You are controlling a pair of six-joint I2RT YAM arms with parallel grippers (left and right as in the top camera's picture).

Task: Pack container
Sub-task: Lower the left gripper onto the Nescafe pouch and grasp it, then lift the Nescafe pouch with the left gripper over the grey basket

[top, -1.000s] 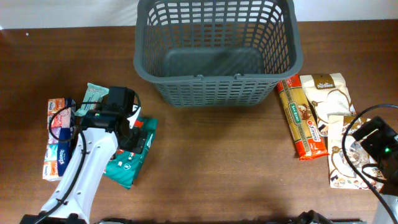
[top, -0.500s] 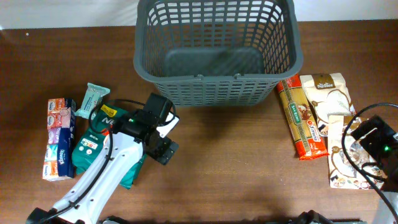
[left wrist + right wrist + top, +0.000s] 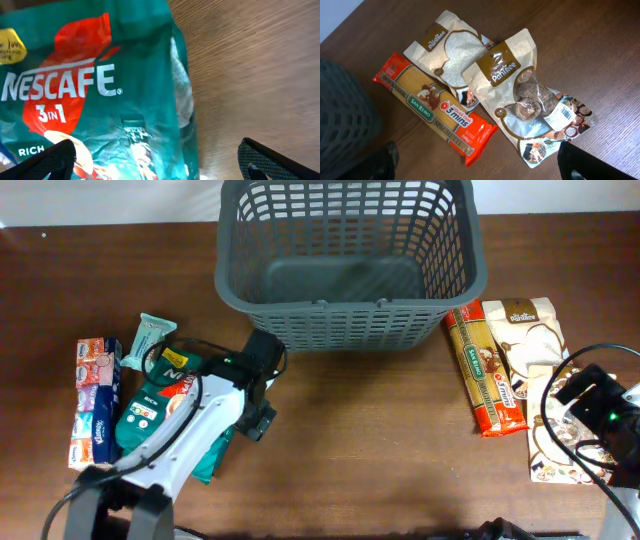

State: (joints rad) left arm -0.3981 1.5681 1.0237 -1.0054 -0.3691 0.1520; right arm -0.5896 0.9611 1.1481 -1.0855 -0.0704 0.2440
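Across the far middle of the bench sits the basket (image 3: 340, 330), empty, its long axis running left to right. From the left jaws it lies ahead and to the right, near. From the right jaws it lies ahead and to the left, farther off, so the left arm (image 3: 175, 445) is the nearer one.

Both pairs of jaws stand spread wide and hold nothing. The left jaws hang over the right edge of a teal Nescafe packet (image 3: 85, 90), one finger above the packet and the other above bare wood. I reckon that packet goes in first.

The right jaws hover above spaghetti (image 3: 435, 117) and PanTree bags (image 3: 520, 95), which lie just right of the basket. Tissue packs (image 3: 95, 405) lie at the far left.

Dark wood grain runs flat underneath, and a pale strip of room shows beyond the far edge.
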